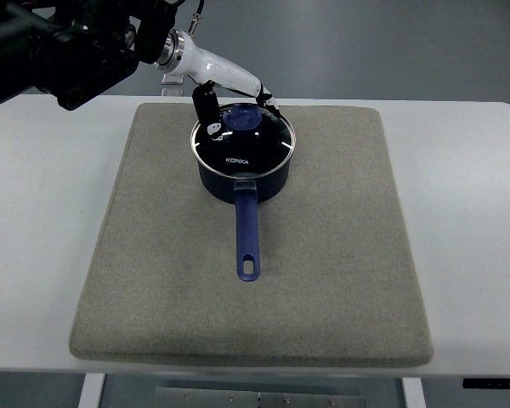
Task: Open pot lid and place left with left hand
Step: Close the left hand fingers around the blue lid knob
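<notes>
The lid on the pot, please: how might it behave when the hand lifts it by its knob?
The lid looks like rigid glass, so probably stiff but breakable. Its glossy knob may slip under the left hand.

white table [34,212], grey mat [340,272], grey floor [365,51]

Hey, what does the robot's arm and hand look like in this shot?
One arm shows, entering from the upper left: a bulky black arm with a thin black cable near the wrist, then a glossy white forearm shell. The left robot hand has slim black fingers with white joint details. No right arm is in view.
</notes>
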